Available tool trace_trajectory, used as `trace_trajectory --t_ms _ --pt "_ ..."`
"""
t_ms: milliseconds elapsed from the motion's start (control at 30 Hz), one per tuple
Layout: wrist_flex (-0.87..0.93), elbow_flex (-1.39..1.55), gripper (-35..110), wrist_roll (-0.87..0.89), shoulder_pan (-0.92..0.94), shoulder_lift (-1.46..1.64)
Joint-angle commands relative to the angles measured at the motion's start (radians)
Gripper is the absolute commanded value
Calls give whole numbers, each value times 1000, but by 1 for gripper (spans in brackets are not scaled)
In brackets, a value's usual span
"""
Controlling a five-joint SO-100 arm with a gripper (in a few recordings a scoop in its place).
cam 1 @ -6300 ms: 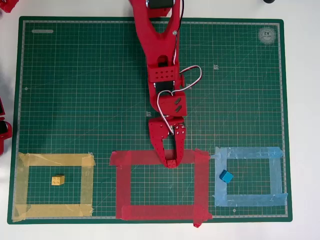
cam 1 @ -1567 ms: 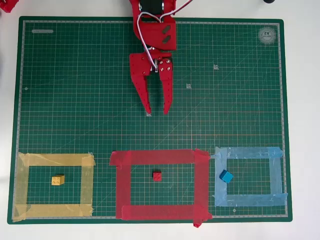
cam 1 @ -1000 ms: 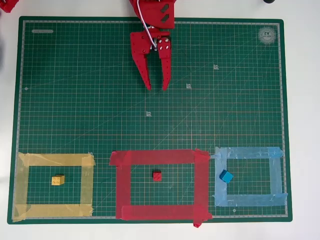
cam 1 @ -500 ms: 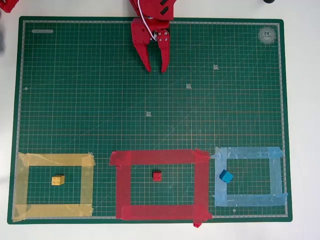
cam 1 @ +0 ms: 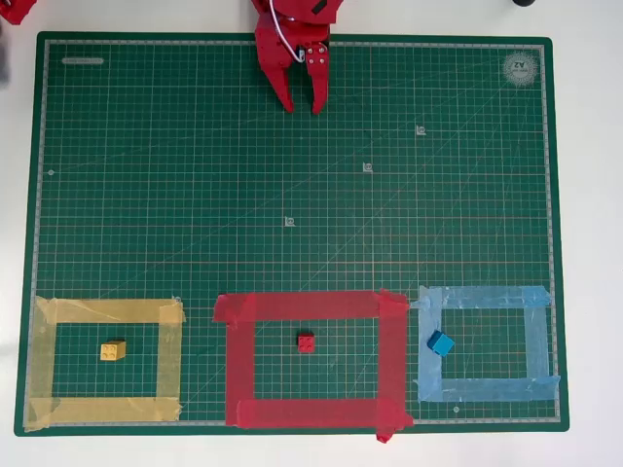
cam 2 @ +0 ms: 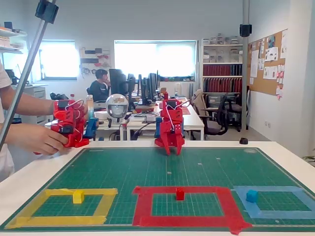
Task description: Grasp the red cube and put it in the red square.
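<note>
Landmark: red square (cam 1: 311, 358). Overhead view, left to right: yellow cube (cam 1: 113, 350) sits well left of it, inside the yellow outline (cam 1: 103, 363). Red cube (cam 1: 306, 341) rests inside it, near centre. Blue cube (cam 1: 441, 342) lies just right of it. My gripper (cam 1: 303, 105) hangs far above it at the mat's (cam 1: 146, 195) top edge, fingers spread, empty.

Bright red cube (cam 1: 307, 341) inside red tape square (cam 1: 393, 355), yellow cube (cam 1: 113, 350) in yellow outline (cam 1: 168, 360), blue cube (cam 1: 441, 342) in light blue outline (cam 1: 537, 341), all on dark green mat (cam 1: 195, 195) with pale grid, red gripper (cam 1: 303, 104).
</note>
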Motion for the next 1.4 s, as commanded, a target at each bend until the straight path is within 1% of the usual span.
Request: trace_trajectory --t_ms 0,900,933,967,1367 --pt "60 6 14 8 0 40" --pt "61 6 13 12 3 51" --pt "61 6 5 12 -2 51" --pt "61 6 0 12 -9 51" --pt "61 6 -1 3 11 48"
